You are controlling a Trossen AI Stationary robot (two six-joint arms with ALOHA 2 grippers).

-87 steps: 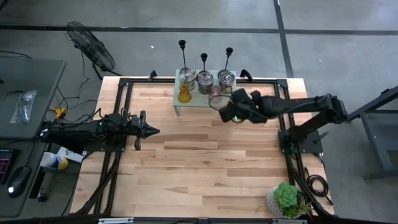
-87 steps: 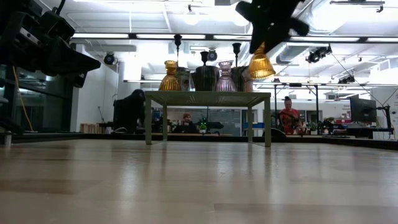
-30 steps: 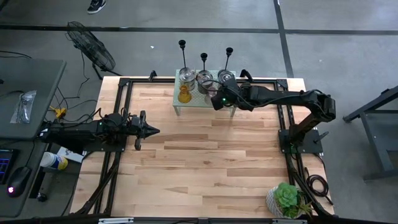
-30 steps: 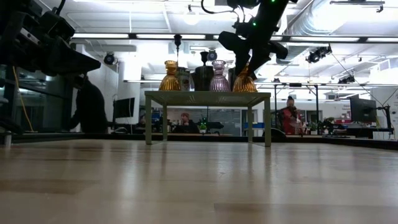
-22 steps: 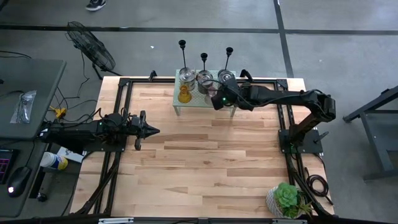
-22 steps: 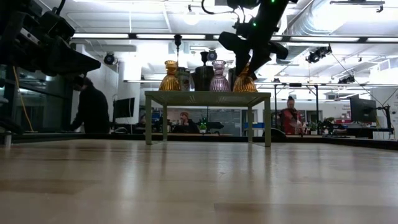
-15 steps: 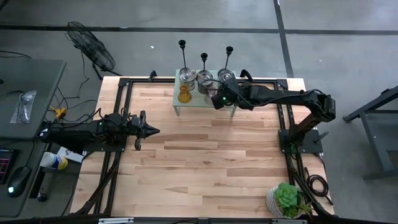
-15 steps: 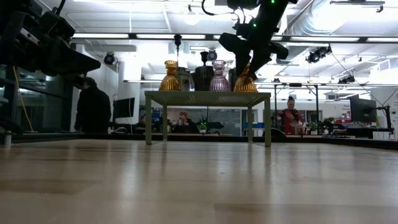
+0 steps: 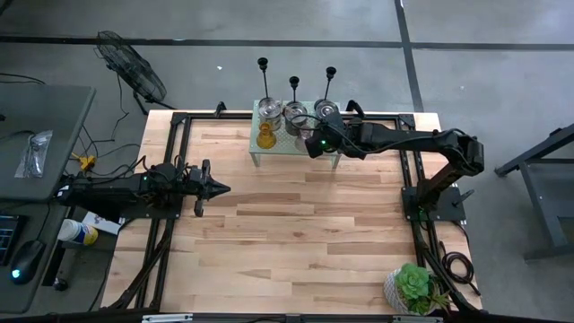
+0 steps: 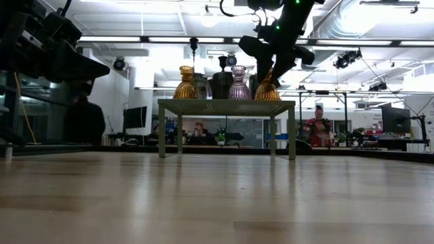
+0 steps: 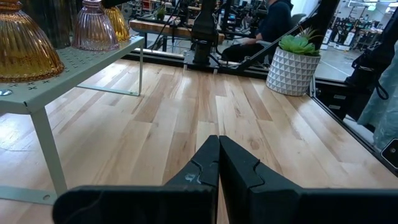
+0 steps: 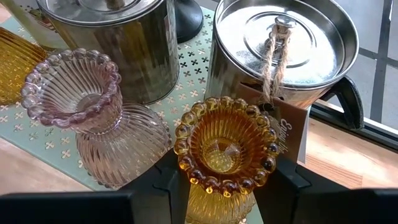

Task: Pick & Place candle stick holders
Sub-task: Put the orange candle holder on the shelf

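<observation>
While the right pincer [image 12: 219,186] pinches an amber holder [image 12: 224,149] upright at lower centre, seemingly on the shelf [image 12: 186,74], the left pincer [image 11: 219,163] stays pressed together.

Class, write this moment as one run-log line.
right gripper: around amber glass holder, set on green shelf beside pink holder | left gripper: shut, waiting over table
</observation>
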